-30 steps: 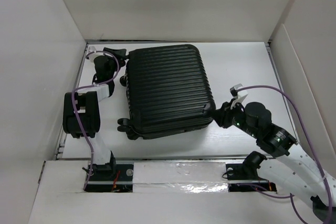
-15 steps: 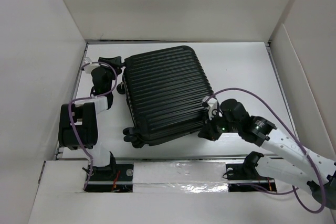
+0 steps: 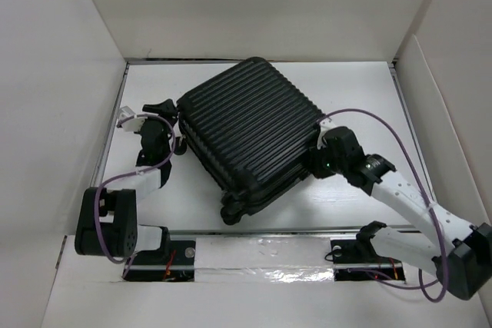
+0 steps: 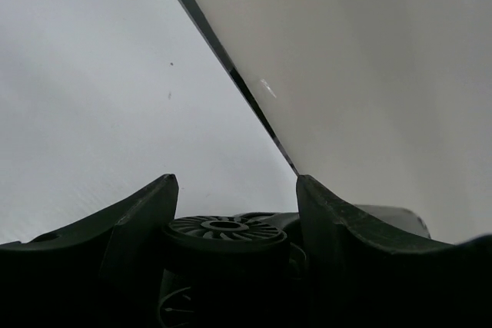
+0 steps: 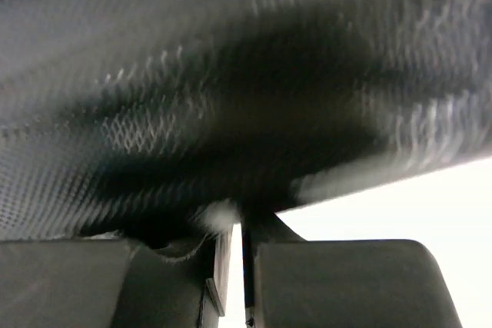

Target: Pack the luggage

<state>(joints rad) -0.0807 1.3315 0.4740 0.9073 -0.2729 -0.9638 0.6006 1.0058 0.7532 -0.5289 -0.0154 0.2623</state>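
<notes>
The luggage [image 3: 250, 132] is touched at centre right by the nearly closed right gripper [image 5: 242, 240] (left gripper [image 4: 234, 182] spread wide around a wheel [image 4: 224, 230]).

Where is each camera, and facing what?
Top external: above and behind, looking down on the luggage and both arms.
Left wrist: over the open left gripper, a spoked wheel between its fingers, toward table and wall.
Right wrist: shut right gripper close against the luggage shell.
Shared: top and right wrist both show the luggage.
</notes>
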